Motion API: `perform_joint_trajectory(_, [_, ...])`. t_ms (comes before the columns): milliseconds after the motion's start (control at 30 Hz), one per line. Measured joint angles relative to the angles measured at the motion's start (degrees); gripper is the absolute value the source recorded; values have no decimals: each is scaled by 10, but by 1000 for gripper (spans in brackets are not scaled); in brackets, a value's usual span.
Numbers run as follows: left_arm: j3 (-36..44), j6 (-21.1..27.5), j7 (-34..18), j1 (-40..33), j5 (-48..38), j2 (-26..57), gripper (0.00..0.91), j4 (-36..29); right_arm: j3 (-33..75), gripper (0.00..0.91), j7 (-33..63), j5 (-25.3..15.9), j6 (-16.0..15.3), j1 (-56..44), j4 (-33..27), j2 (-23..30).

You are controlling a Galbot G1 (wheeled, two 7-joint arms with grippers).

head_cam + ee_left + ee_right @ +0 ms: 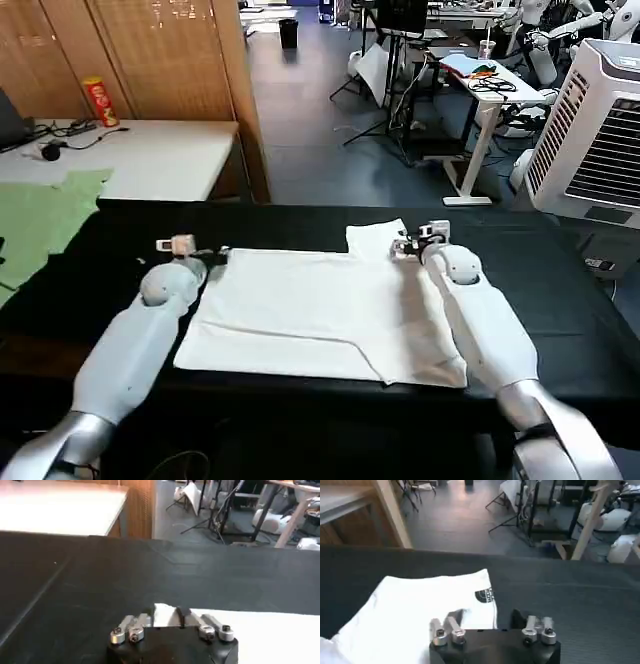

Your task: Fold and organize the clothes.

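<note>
I am starting a fold: the white T-shirt (320,315) is lying flat mid-counter (560,300). My left claw (200,250) is closing on its far left corner; my right claw (410,243) is standing open astride the far right sleeve edge, needing to close before both lift.

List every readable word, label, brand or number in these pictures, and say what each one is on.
No text reads clearly.
White T-shirt: small black print near its far edge, beside the right gripper; too small to read.
Red and yellow can on the pale side table: label too blurred to read.
Left gripper, at the shirt's other far corner: no markings.
</note>
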Motion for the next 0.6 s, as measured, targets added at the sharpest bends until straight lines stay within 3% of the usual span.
perform_joint_trajectory(133, [0,-5,1,0,3,0,98,-1,5,20,-3,2,10,-4,3,1])
perform_joint_trajectory(400, [-2,-9,1,1,4,2,88,-11,17,20,-14,19,59,-28,47,-16])
perform_joint_trajectory(600, [-18,-12,-5,17,-5,16,88,-44,30,20,-9,50,44,-76,149,-53])
